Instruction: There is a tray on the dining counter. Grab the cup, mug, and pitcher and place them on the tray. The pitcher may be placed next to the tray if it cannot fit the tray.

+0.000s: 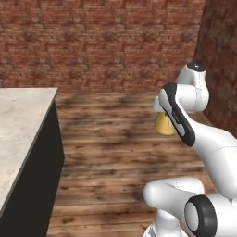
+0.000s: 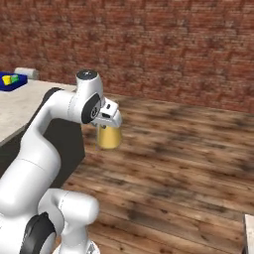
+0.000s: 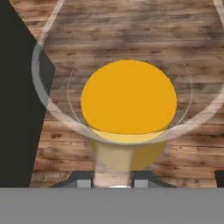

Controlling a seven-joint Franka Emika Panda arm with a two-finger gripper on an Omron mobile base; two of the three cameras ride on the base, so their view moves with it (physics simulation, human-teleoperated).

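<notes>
1. Closest to me: my jaws are clenched on the pitcher (image 3: pixel 129 98). In the hand view I'm looking straight down into it, with the amber liquid a big round disc, the glass rim flaring wide around it, and my two finger tips (image 3: pixel 85 181) pinching glass at the bottom edge. My gripper (image 2: pixel 110 120) sits right at the top of the pitcher in the right base view, and the body hangs below it.

2. Under that there's just wooden floor (image 1: pixel 120 139). The pitcher is up in the air over the planks, touching nothing but me.

3. Off to my left is the dining counter (image 1: pixel 21 125), pale speckled tabletop with a dark side. I'm beside it, not over it.

4. Farthest back, at the far end of that tabletop, sits the tray (image 2: pixel 11 84), blue, with something yellow and something green on it. My guess is that's the cup (image 2: pixel 7 79) and mug (image 2: pixel 15 78), but they're too small to be sure.

5. What worries me:
- It looks like a handle-only pinch on smooth glass with liquid weight below, so a fast swing could make it pivot or slip.
- Tilting the hand would likely slosh liquid out.
- Coming in low could clip the base on the tabletop edge.
- The tray looks crowded, so squeezing in might knock something over. Setting it next to the tray seems safer.
</notes>
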